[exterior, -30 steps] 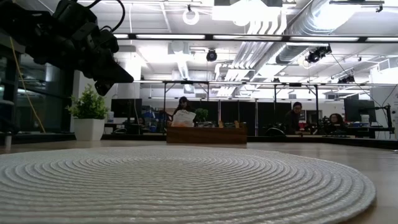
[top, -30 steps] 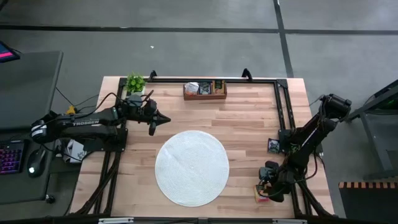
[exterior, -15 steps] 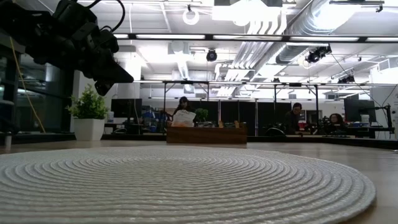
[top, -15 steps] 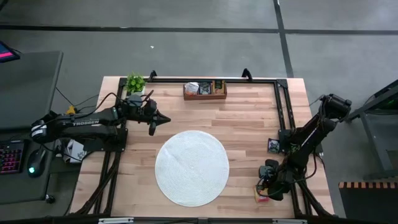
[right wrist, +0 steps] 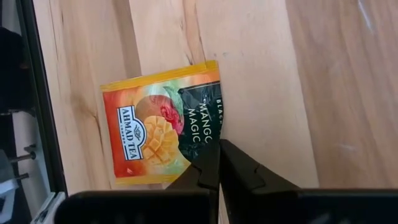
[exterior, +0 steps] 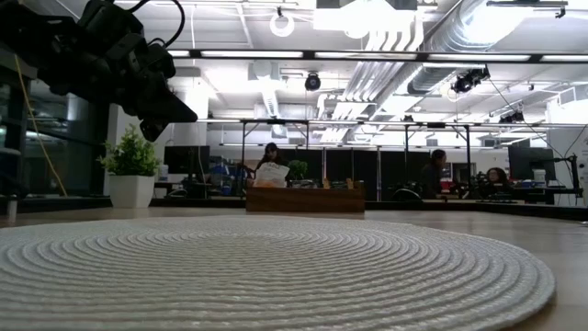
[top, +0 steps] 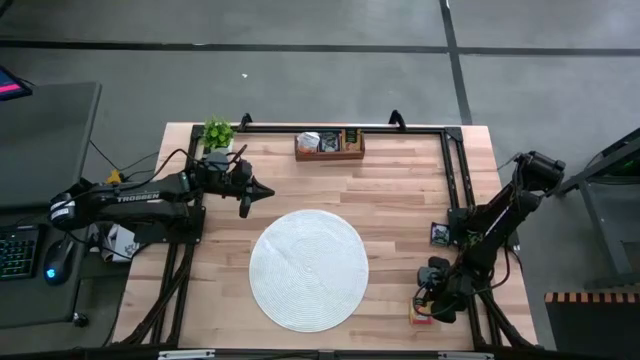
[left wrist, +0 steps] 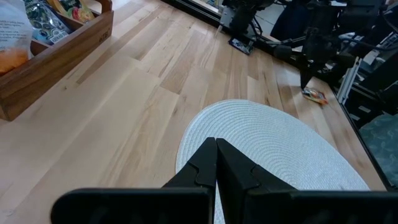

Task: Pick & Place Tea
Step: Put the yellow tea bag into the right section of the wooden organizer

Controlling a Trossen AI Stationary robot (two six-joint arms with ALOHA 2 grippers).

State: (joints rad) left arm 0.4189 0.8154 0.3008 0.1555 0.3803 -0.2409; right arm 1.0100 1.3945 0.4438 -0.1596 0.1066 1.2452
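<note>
A red-orange and yellow tea sachet (right wrist: 160,124) lies flat on the wood near the table's right front corner (top: 420,316). My right gripper (right wrist: 217,146) points steeply down at it and is shut at one of its edges. A black tea sachet (top: 439,234) lies farther back by the right frame rail. The brown wooden tray (top: 329,144) at the far edge holds more sachets. My left gripper (top: 268,191) hangs shut in the air beyond the far left of the round white mat (top: 308,268). My right gripper has its two fingertips (right wrist: 210,163) closed together at the sachet's dark-printed edge (right wrist: 211,134), coming from above at a steep slant. The tips cover the very spot, so whether the edge is pinched up between them does not show. The sachet lies flat on the table.
A black frame rail (right wrist: 38,93) runs close beside the sachet. A small potted plant (top: 217,132) stands at the far left corner. The mat fills the table's middle; bare wood lies between it and the tray.
My right gripper has shut at the sachet's edge while staying in place. The sachet still lies where it was. My left arm has kept still.
</note>
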